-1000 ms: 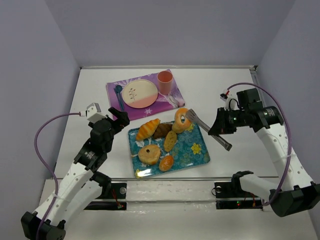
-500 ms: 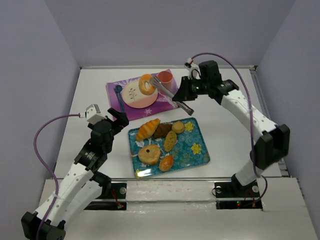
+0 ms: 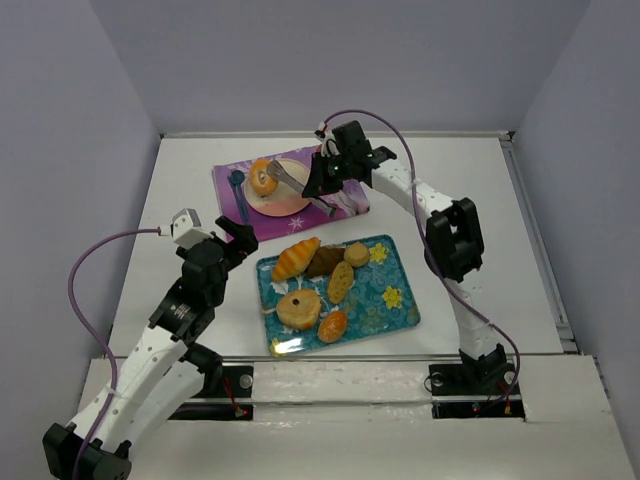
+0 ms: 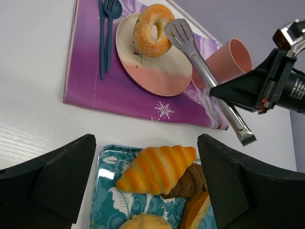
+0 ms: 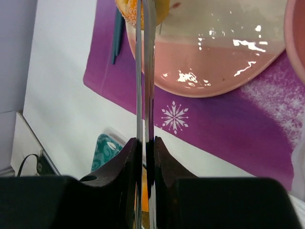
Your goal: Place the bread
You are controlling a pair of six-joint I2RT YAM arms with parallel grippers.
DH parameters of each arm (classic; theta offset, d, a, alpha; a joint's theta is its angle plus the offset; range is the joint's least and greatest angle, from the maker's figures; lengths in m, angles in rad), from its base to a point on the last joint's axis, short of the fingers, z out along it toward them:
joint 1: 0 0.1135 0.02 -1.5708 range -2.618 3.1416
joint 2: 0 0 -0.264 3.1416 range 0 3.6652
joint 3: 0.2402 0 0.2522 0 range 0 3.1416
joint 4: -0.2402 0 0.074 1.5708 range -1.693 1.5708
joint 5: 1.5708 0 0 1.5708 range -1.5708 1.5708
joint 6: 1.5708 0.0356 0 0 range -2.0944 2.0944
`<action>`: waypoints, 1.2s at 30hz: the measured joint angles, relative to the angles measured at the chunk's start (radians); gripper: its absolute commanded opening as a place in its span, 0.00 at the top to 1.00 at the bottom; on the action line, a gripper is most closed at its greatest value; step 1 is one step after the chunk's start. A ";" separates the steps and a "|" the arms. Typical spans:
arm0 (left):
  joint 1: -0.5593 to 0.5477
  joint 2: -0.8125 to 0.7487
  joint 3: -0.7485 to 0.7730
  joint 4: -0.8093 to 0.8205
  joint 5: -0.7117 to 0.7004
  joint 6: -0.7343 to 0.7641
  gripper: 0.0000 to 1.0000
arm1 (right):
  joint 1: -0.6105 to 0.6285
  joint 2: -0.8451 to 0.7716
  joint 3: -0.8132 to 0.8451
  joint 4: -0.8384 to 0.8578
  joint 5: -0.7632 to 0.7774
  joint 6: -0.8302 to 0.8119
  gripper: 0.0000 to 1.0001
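Inspector: The state of the right gripper is to be stated.

Recorder: It is found clamped on the handles of the tongs, whose arms are squeezed nearly together. The ring-shaped bread is pinched at the tong tips.

Inspector: Where is the bread located?

Recorder: It is held tilted over the left part of the plate, which lies on the purple placemat. Contact with the plate cannot be determined. A pink cup is noted just beside the plate, and blue cutlery on its other side.

Inspector: And the left gripper?

Recorder: Its jaws are recorded spread wide. It is positioned by the far left corner of the tray, where a croissant is seen lying.
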 measured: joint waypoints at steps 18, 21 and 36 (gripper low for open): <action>0.000 0.000 -0.008 -0.001 -0.003 0.000 0.01 | 0.006 0.026 0.011 -0.069 0.053 0.024 0.46; 0.000 -0.003 -0.008 -0.001 -0.003 0.000 0.01 | 0.006 0.001 0.014 -0.086 0.072 0.010 0.46; 0.000 -0.071 -0.013 0.000 0.017 -0.004 0.01 | 0.007 -0.649 -0.470 -0.060 0.232 -0.063 0.47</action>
